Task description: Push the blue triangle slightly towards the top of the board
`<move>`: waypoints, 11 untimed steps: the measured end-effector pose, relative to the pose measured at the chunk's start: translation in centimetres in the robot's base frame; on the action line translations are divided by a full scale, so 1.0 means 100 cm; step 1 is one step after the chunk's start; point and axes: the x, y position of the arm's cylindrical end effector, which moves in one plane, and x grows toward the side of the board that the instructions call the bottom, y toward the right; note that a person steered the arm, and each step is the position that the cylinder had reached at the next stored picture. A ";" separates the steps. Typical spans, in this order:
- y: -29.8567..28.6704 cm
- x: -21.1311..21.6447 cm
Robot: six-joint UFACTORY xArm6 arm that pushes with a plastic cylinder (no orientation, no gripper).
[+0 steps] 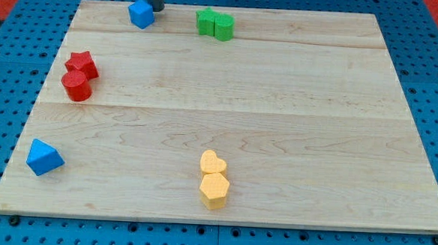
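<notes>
The blue triangle (44,158) lies near the wooden board's (280,103) bottom left corner. My tip (156,8) is at the view's top, just right of a blue cube (140,14) at the board's top edge, touching or almost touching it. The tip is far from the blue triangle, which is across the board towards the view's bottom left.
Two green blocks (214,24) sit together at the top, right of the tip. A red star (82,63) and a red cylinder (77,86) sit at the left. A yellow heart (213,163) and a yellow hexagon (215,189) sit at the bottom centre.
</notes>
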 end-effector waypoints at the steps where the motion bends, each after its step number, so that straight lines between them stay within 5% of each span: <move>1: -0.010 0.011; 5: -0.009 0.073; 8: -0.050 0.067; 9: -0.016 0.106; 11: 0.028 0.258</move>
